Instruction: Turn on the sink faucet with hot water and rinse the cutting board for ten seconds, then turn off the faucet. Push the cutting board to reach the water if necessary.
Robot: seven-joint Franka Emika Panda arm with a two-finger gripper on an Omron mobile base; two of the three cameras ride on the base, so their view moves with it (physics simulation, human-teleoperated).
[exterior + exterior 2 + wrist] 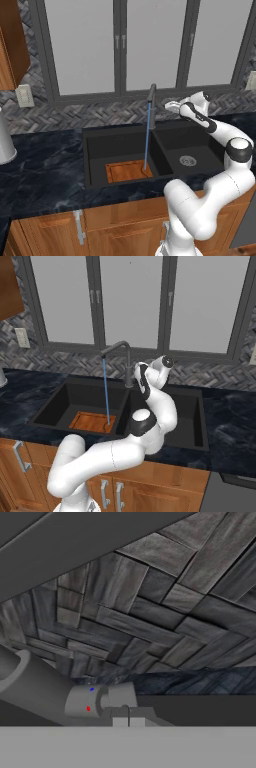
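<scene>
While the water [146, 135] falls on the cutting board [127, 171], the gripper [171, 105], jaws pressed together, sits just beside the sink faucet [151, 95] lever [87, 701].

My two base cameras look forward and down from behind the arm, one on each side, and share the sink [125, 145] [65, 401], faucet [151, 95] [120, 351] and windows. My hand camera sits very close to what seems the faucet's lever body [85, 701], facing the tiled wall.
</scene>
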